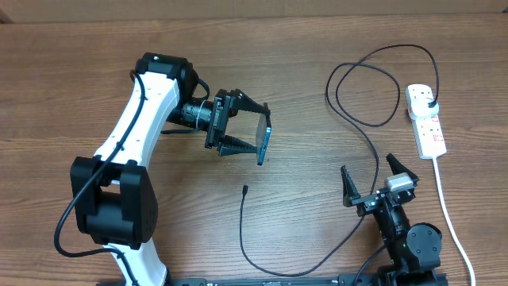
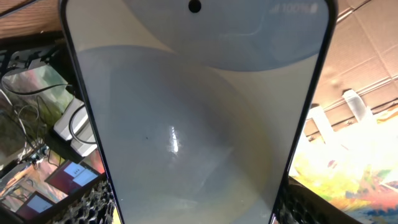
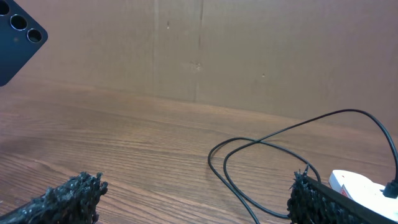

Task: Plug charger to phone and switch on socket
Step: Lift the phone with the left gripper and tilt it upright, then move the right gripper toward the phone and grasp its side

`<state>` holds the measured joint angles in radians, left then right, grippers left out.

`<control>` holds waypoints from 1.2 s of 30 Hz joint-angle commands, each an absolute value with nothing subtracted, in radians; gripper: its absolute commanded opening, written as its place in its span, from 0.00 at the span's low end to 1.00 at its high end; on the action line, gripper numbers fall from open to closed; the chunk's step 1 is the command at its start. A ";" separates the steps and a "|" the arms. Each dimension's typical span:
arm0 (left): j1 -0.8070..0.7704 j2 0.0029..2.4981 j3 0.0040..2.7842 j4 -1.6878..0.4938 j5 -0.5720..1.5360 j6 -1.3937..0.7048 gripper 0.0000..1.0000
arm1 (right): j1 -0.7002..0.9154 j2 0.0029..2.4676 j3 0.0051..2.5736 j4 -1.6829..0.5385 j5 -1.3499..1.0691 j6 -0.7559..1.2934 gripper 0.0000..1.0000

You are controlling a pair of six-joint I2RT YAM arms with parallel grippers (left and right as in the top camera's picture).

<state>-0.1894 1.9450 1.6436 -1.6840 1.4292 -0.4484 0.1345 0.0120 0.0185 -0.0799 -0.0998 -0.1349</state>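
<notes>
Worktop: brown wood grain, cardboard wall behind.
Left tool: clamped across the phone, which is lifted clear and on edge.
Right tool: spread wide, empty, well right of the phone.
Charger: connector tip lies loose near the phone, apart from it; plug sits in the socket (switch state unreadable).
Risk: the tiny tip may twist in the pinch and miss the port; tugging the slack could drag the socket.
</notes>
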 commanded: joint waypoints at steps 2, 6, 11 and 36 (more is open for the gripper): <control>-0.190 1.929 1.662 -1.691 1.486 -0.473 0.04 | 0.139 0.003 0.008 -0.076 -0.094 -0.139 1.00; -0.190 1.929 1.662 -1.690 1.484 -0.472 0.04 | 0.139 0.003 0.008 -0.076 -0.094 -0.139 1.00; -0.190 1.929 1.662 -1.657 1.432 -0.472 0.04 | 0.139 0.003 0.008 -0.076 -0.094 -0.139 1.00; -0.191 1.929 1.662 -1.406 0.603 -0.302 0.04 | 0.139 0.003 0.008 -0.076 -0.094 -0.139 1.00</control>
<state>-0.1894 1.9450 1.6436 -1.4097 0.6353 -0.3840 0.1341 0.0120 0.0185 -0.0795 -0.0998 -0.1352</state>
